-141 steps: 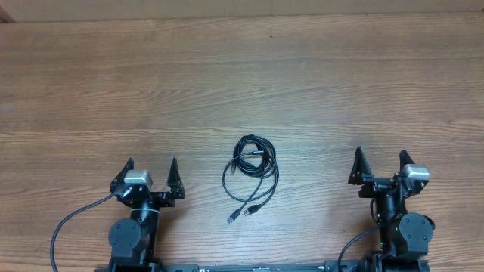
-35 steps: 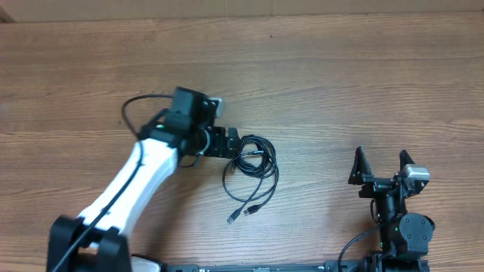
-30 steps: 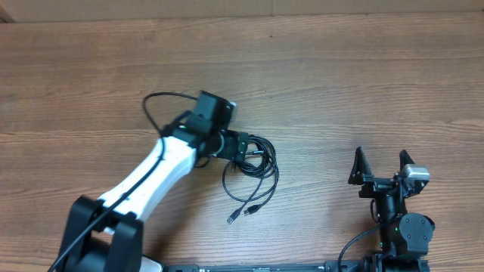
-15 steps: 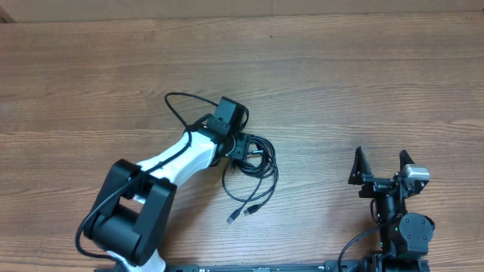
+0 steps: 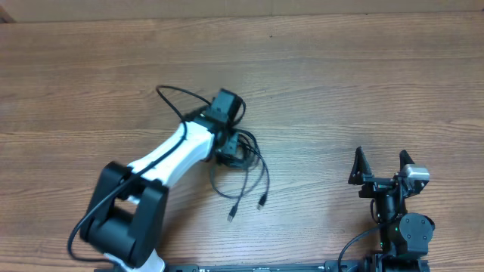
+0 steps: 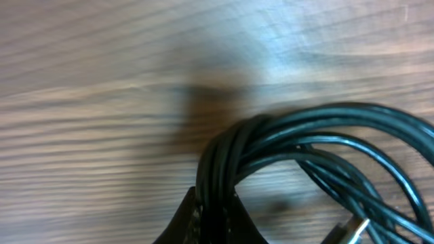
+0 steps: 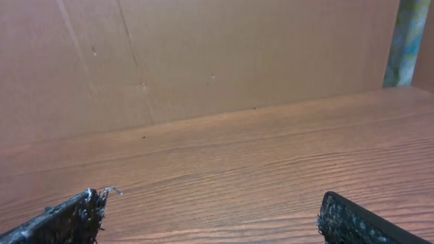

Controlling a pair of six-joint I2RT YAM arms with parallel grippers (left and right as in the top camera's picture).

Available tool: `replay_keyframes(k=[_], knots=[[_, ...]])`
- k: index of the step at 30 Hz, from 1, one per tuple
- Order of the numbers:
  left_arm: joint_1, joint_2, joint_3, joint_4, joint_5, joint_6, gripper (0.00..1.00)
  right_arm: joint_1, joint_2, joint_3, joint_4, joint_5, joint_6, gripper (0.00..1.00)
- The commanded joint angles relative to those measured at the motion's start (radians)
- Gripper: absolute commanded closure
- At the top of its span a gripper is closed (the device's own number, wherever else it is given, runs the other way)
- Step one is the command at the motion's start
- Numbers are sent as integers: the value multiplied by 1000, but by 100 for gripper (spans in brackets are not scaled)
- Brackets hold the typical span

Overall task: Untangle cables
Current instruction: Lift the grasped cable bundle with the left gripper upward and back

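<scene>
Near the middle of the brown wooden tabletop [image 5: 340,91] lies a bunch of thin black bendy cables [image 6: 285,135], all looped together. Their small plug ends [image 5: 231,217] point toward the near edge. The black left gripper [image 5: 231,151] is squeezed tight on the loops. The black right gripper [image 5: 380,168] sits by the near right corner, wide apart and holding nothing. The cables look light, soft and floppy, maybe a bit slippery. The looped bunch looks like the best spot to grab.

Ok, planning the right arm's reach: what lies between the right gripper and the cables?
Only bare wooden table. The overhead view shows nothing on the stretch from the right gripper to the cables.
</scene>
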Motion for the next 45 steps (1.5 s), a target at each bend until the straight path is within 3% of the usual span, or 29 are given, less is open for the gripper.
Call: replay_keyframes(k=[1,5,10,11,15,17,18,23,28,32,34,36,39,41,42,45], knots=[[14,-140,134,-58,-146,-17,96,-2,-11,-11,3,0,-1,0],[11,-248,211,-165,-126,-194,96,-2,-11,-11,3,0,-1,0],[10,-362,216,-148,-75,-222,96,-2,-11,-11,3,0,-1,0],[3,-385,216,-139,-42,-185,96,-2,-11,-11,2,1,-1,0],[-20,-421,216,-45,-19,164,96,-2,-11,-11,2,0,-1,0],[-16,-420,216,11,-33,225,96,-2,-11,-11,3,1,-1,0],[-12,-420,216,35,-40,204,96,-2,-11,-11,3,0,-1,0],[-13,-450,221,43,-45,-166,96,-2,-11,-11,2,0,-1,0],[-20,-438,221,44,-300,-277,96,-2,-11,-11,3,1,-1,0],[-33,-459,222,-43,-260,-486,96,-2,-11,-11,2,0,-1,0],[-42,-449,222,26,-402,-459,96,-2,-11,-11,3,1,-1,0],[-41,-438,223,123,-435,-307,96,-2,-11,-11,3,0,-1,0],[-51,-459,232,183,-44,29,96,-2,-11,-11,2,1,-1,0],[-58,-464,232,208,142,169,96,-2,-11,-11,2,0,-1,0],[-58,-464,232,212,138,142,96,-2,-11,-11,3,0,-1,0],[-48,-459,232,154,35,-135,96,-2,-11,-11,3,1,-1,0]])
